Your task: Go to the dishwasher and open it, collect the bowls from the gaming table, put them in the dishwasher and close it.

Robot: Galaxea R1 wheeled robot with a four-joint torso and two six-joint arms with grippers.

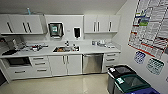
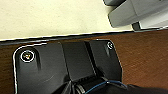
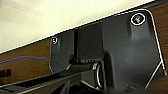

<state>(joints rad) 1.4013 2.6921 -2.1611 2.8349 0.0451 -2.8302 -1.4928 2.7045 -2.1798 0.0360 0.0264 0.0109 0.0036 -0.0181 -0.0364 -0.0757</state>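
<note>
1. I am facing a small kitchen from across a pale floor (image 1: pixel 62 85), some way back from the units. That suits the first step, reaching the dishwasher, which I judge is not yet done.

2. The dishwasher (image 1: pixel 92 63) sits under the tabletop (image 1: pixel 95 49), just to the right of the sink (image 1: pixel 65 49), between a pair of white cabinet doors (image 1: pixel 65 64) and a stack of drawers (image 1: pixel 111 61). Its steel front is flush with the units on either side, so it is closed, and its bar handle runs across the top of the front, where a pull would tip the door down and out.

3. Three lidded bins (image 1: pixel 125 80) stand at my near right against the wall with the posters (image 1: pixel 150 25). They narrow the way in on that side, so I would steer toward the middle of the floor.

4. No bowls or gaming table appear here; I judge collecting is still ahead.

5. Both wrist cameras look down past the robot's own dark plate at a brown wood surface and pale floor. I cannot tell whether the left hand or the right hand is released or clenched, nor whether either is grasping anything.
</note>
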